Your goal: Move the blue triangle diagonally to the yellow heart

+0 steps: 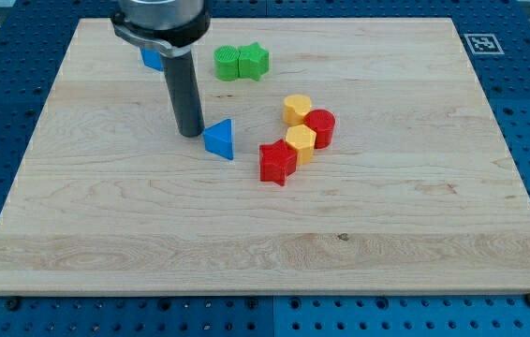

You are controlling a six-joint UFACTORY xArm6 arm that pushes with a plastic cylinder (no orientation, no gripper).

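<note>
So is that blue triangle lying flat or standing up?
Lying flat: the blue triangle shows its triangular face upward, just right of my tip.

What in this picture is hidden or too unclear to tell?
- Second blue block, camera view: mostly behind the arm's dark housing; shape unclear.
- Arm: cut off by the view's top edge.
- My tip beside the blue triangle: whether they touch is unclear.
</note>
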